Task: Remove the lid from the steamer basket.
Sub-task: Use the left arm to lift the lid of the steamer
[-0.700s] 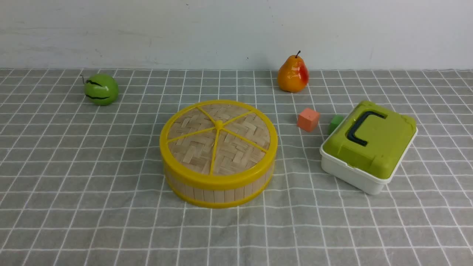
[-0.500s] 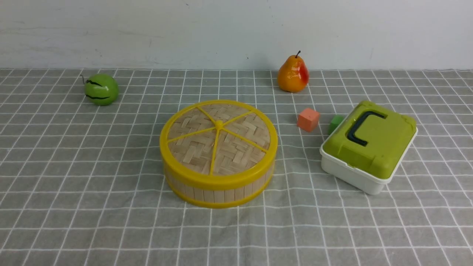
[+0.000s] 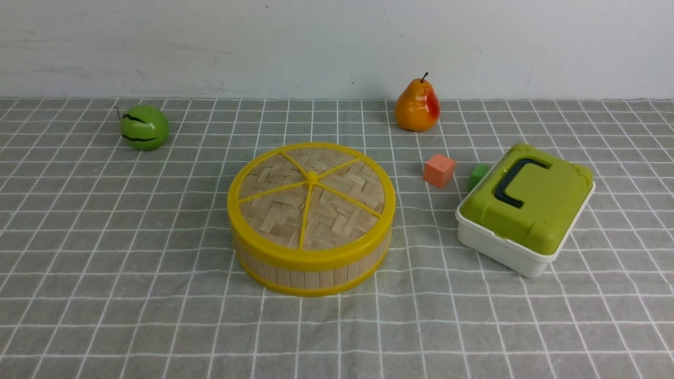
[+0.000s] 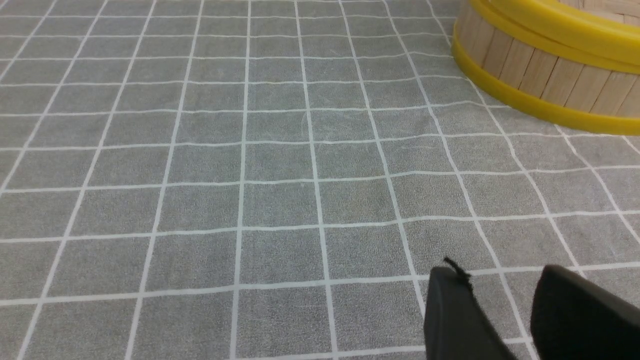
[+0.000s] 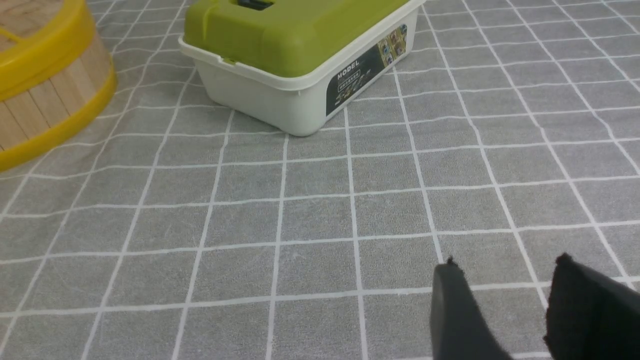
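The steamer basket (image 3: 310, 271), a round tub of pale wooden slats with yellow rims, stands at the middle of the grey checked cloth. The lid (image 3: 310, 200), woven bamboo with a yellow rim, spokes and centre knob, sits closed on it. The basket's side also shows in the left wrist view (image 4: 540, 75) and the right wrist view (image 5: 45, 110). My left gripper (image 4: 500, 275) is open and empty above bare cloth, well short of the basket. My right gripper (image 5: 505, 267) is open and empty above bare cloth. Neither arm shows in the front view.
A white box with a green lid and dark handle (image 3: 526, 208) lies right of the basket, also in the right wrist view (image 5: 300, 50). An orange cube (image 3: 439, 170) and a green cube (image 3: 478, 175) sit behind it. A pear (image 3: 417, 108) and a green ball (image 3: 144, 127) stand near the back wall.
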`<action>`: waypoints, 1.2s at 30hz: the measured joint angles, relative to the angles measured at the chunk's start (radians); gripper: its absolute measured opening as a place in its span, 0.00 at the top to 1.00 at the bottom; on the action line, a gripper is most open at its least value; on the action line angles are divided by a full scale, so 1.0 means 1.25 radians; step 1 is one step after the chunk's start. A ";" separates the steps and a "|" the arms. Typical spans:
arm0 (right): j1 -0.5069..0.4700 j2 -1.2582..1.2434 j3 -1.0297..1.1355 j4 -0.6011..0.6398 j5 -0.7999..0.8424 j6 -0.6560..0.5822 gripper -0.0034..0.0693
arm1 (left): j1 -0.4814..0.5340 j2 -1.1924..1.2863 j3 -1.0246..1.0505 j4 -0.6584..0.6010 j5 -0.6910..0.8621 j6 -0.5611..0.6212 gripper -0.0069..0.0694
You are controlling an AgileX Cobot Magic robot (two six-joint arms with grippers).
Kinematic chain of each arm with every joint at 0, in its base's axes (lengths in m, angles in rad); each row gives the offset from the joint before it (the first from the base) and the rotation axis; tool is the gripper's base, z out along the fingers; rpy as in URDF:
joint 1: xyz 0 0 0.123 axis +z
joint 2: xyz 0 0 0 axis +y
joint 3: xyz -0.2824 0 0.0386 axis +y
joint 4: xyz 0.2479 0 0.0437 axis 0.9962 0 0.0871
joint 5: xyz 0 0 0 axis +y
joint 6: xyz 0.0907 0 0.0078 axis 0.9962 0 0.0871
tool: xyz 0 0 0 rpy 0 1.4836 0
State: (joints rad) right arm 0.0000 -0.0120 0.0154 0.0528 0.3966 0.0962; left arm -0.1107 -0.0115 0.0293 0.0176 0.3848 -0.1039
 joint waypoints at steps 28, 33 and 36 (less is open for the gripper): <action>0.000 0.000 0.000 0.000 0.000 0.000 0.62 | 0.000 0.000 0.000 0.035 -0.078 0.003 0.60; 0.000 0.000 0.000 0.000 0.000 0.000 0.62 | 0.000 0.000 0.001 0.064 -0.341 0.003 0.60; 0.000 0.000 0.000 0.000 0.000 0.000 0.62 | 0.000 0.000 0.001 0.075 -0.503 0.003 0.60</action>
State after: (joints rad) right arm 0.0000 -0.0120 0.0154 0.0528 0.3966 0.0962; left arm -0.1107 -0.0115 0.0311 0.1115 -0.2435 -0.0999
